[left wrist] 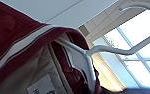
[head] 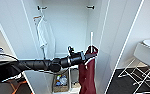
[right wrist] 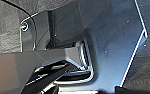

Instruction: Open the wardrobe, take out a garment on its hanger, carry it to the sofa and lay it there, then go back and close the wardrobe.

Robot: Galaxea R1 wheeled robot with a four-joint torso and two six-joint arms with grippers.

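The wardrobe (head: 73, 30) stands open, its two white doors swung wide to either side, and inside it two garments are visible. One is the maroon garment (head: 87, 72), which hangs on the white hanger (head: 91, 41) at the lower right of the opening, just beside the right-hand door's inner edge; the hanger's slim hook points straight up, clear of any peg. The other is a plain white T-shirt (head: 43, 35), which hangs high on the left from one of two black wall pegs (head: 41, 7) at the top of the back wall; the second peg, on the right, carries nothing. The left arm (head: 48, 64) reaches in from the left across the lower part of the opening, and the left gripper (head: 89, 57) meets the maroon garment at its collar, just under the hanger's hook; its jaws appear closed on the hanger there, though the fingers themselves are hard to make out. In the left wrist view the hanger (left wrist: 116, 48) shows close up, its white neck and curved hook rising from the maroon collar (left wrist: 21, 37) with its white trim. On the wardrobe floor, behind the arm, sits an open box (head: 61, 82) of small mixed items. To the right of the wardrobe stands one white chair (head: 146, 60) on thin white metal legs over dark flooring. Whether the right gripper is open or closed cannot be told from the right wrist view.
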